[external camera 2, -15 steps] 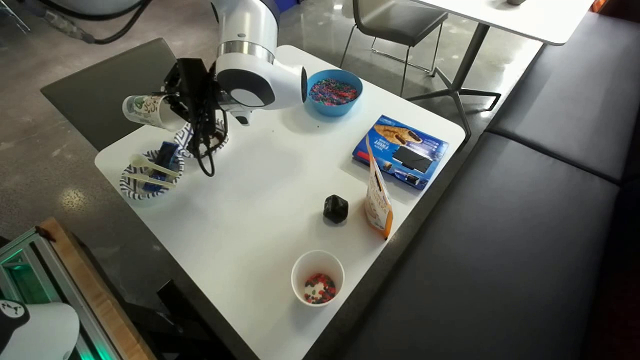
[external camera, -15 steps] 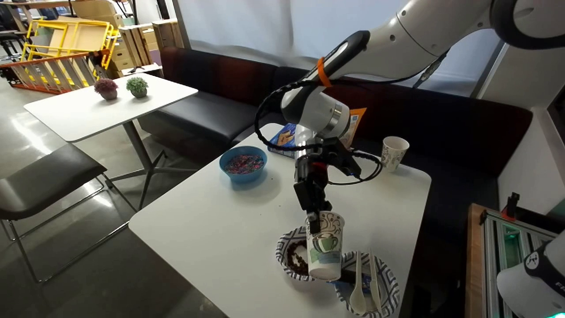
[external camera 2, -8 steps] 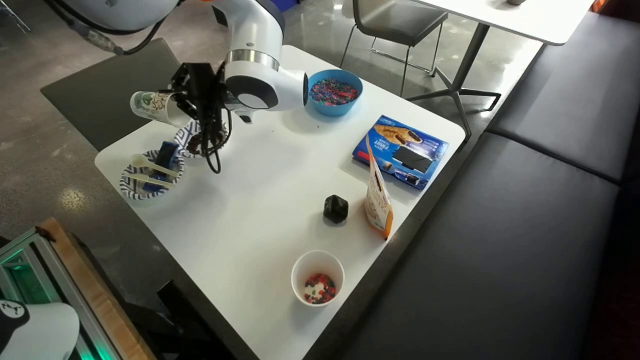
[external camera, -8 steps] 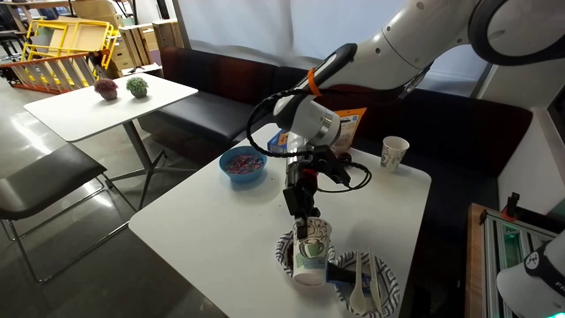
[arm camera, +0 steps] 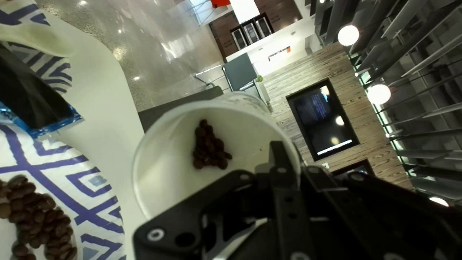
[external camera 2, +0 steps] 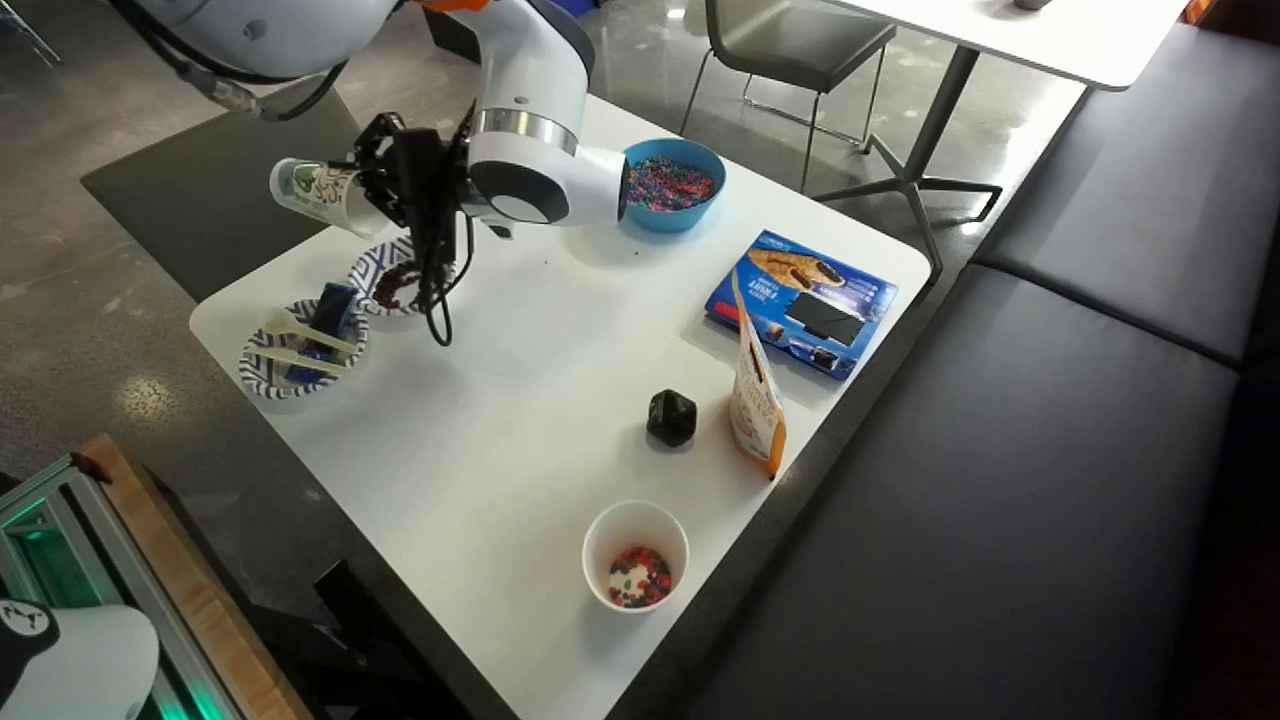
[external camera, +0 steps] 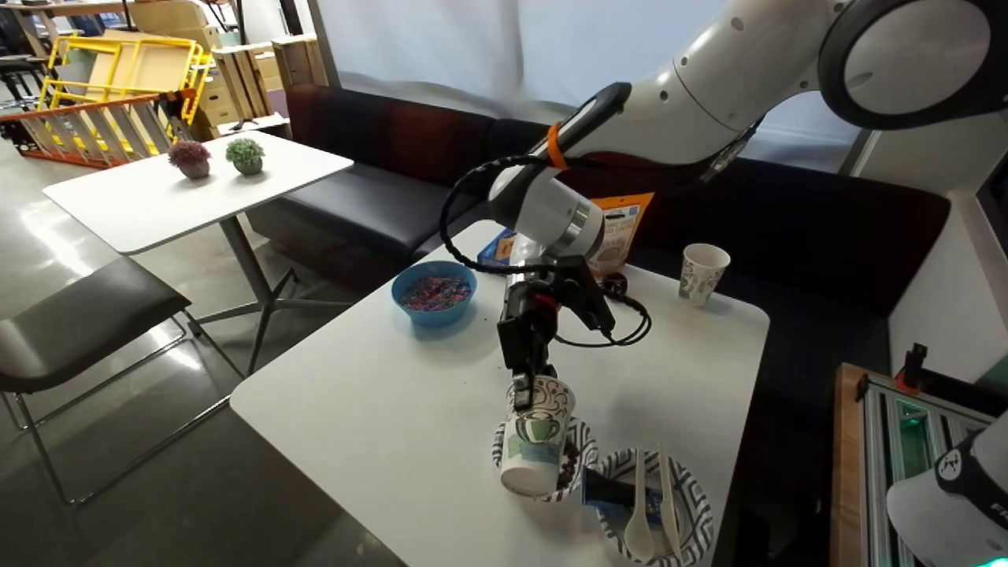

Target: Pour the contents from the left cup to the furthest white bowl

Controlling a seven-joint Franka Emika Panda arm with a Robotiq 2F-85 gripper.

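Near the bean-strewn patterned bowl (arm camera: 86, 195) — directly over it or not, unclear — the gripper (arm camera: 296, 167) pinches the cup (external camera: 537, 435) by its wall, straddling the lip, presumably leaving the mouth free. Tilt likely meant to slide out the brown beans (arm camera: 209, 148) inside.
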